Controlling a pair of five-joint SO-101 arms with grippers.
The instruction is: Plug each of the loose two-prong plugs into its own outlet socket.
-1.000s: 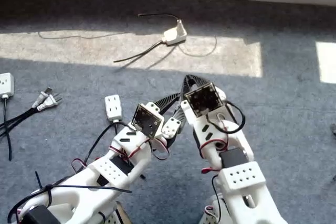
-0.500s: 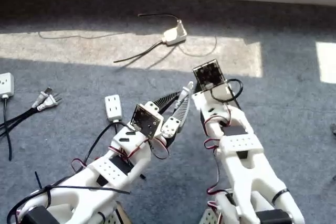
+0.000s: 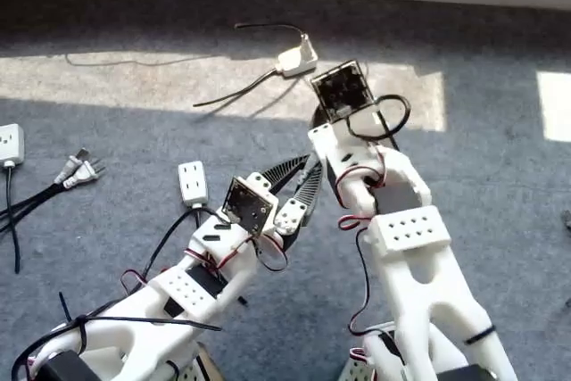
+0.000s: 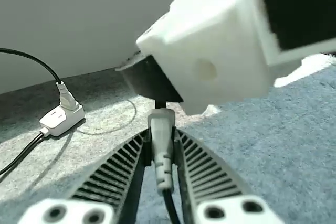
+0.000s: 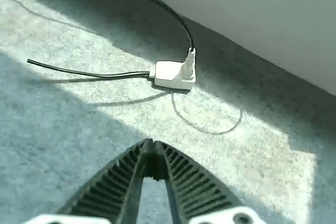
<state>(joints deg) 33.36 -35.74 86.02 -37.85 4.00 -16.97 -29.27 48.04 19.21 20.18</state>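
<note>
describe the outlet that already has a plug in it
On the carpet, find the sunlit strip near the far wall. The white outlet lies there, beyond the right gripper; unlike the bare outlet nearer the arms, it has a plug standing in it.

Left arm (image 3: 192, 283) low and stretched forward, left gripper (image 4: 161, 136) squeezed tight on a plug (image 4: 160, 158), right arm (image 3: 401, 238) stretched farther out beside it, right gripper (image 5: 154, 153) pinched closed, holding nothing
</note>
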